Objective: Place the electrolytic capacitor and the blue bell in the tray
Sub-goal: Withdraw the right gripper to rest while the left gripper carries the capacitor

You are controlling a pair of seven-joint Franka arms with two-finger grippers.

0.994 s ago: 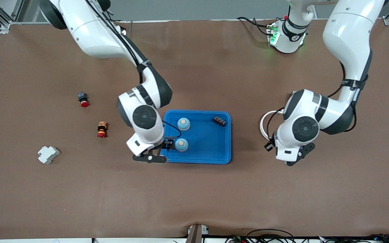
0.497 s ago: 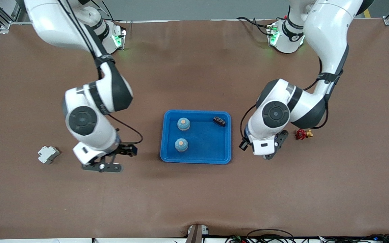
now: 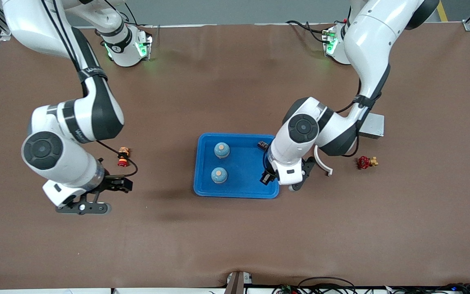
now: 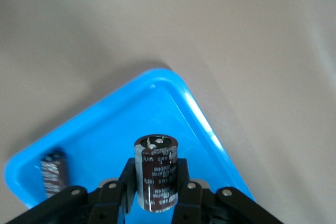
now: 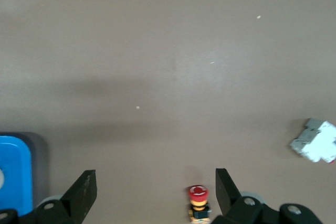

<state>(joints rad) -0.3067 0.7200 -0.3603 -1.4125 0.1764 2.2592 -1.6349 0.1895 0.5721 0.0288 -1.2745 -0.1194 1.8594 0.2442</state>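
Two blue bells [image 3: 221, 150] sit in the tray [image 3: 255, 191]; left gripper [image 4: 157, 195] fingers clamp an upright capacitor [image 4: 155, 171], seemingly over its corner, while right gripper [image 5: 155, 187] gapes empty.

White print runs down the dark sleeve of the electrolytic capacitor [image 4: 156, 174], low in the left wrist view, too small to read.

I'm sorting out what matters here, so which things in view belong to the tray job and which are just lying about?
Part of the job:
- tray
- two blue bells in it
- capacitor lying in it
- capacitor held in the shut left hand over the tray

Lying about:
- red-capped button
- red valve handle
- grey box
- white block
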